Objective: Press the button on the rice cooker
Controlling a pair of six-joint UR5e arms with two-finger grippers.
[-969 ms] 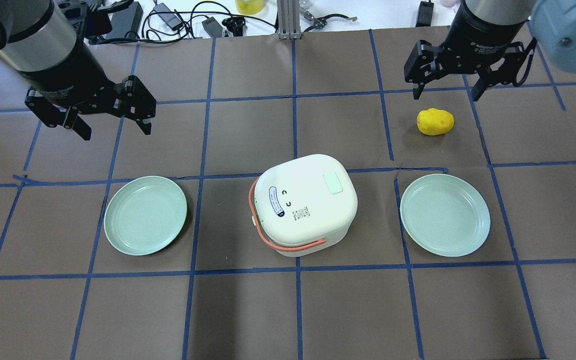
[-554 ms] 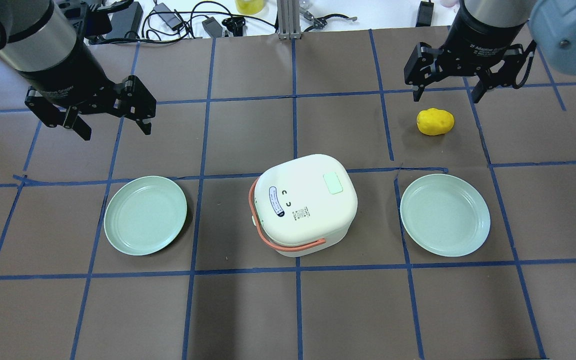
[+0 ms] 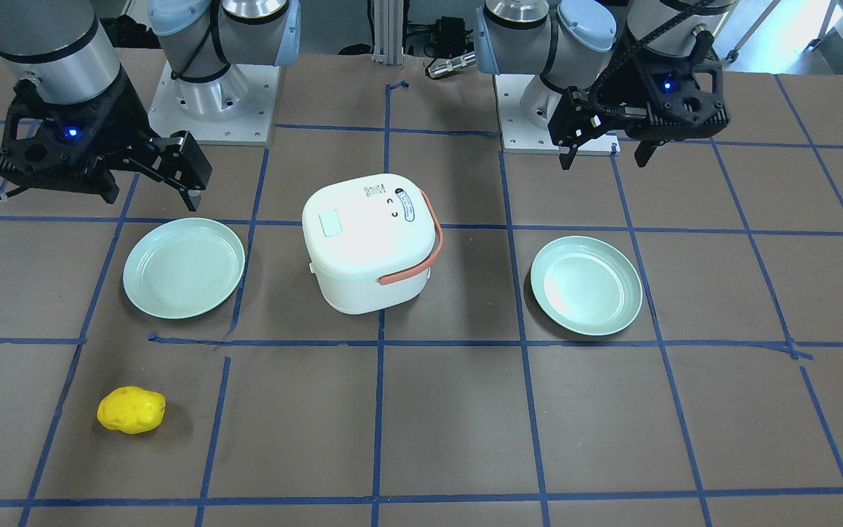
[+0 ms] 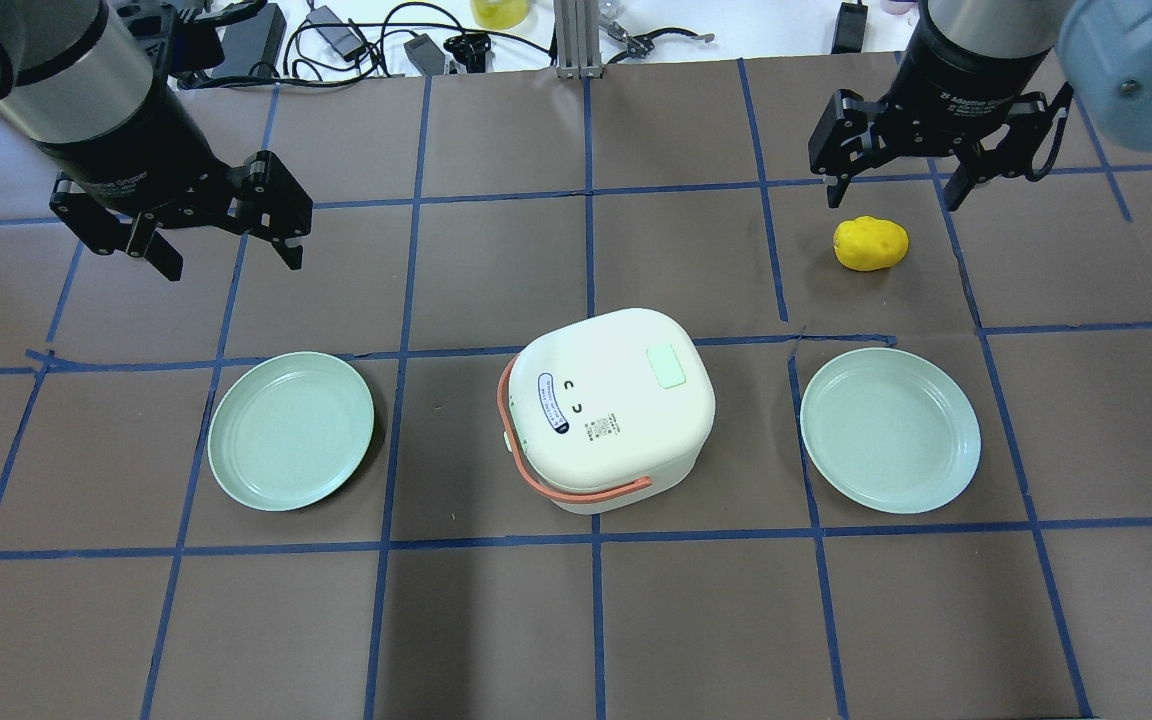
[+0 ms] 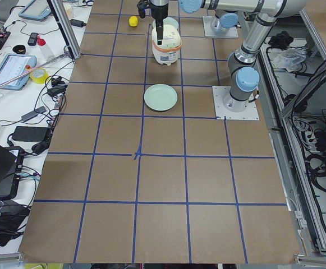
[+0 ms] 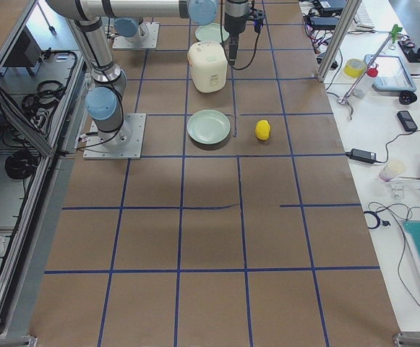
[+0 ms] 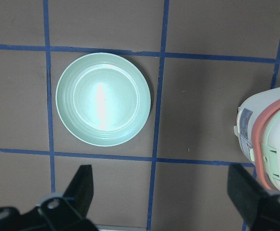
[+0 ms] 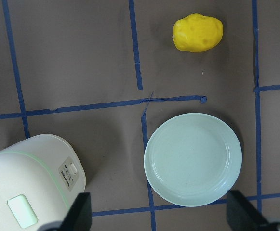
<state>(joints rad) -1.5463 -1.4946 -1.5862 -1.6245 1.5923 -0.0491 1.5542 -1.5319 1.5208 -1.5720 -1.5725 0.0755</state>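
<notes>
The white rice cooker [image 4: 611,410] with an orange handle stands closed at the table's middle, also in the front view [image 3: 366,245]. Its lid carries a pale green rectangular button [image 4: 666,366]. A small front panel with a button [image 8: 68,174] shows in the right wrist view. My left gripper [image 4: 233,262] is open and empty, hovering far left of the cooker, above and behind the left plate [image 4: 291,430]. My right gripper [image 4: 894,195] is open and empty, hovering high at the far right, near the yellow potato [image 4: 871,243].
Two pale green plates flank the cooker: the left one [image 7: 103,98] and the right one [image 8: 193,159]. The potato [image 8: 197,32] lies beyond the right plate. Cables and devices [image 4: 336,40] line the table's far edge. Blue tape marks a grid on the brown surface.
The right arm has shifted very slightly; the left arm, cooker, plates and potato have not moved.
</notes>
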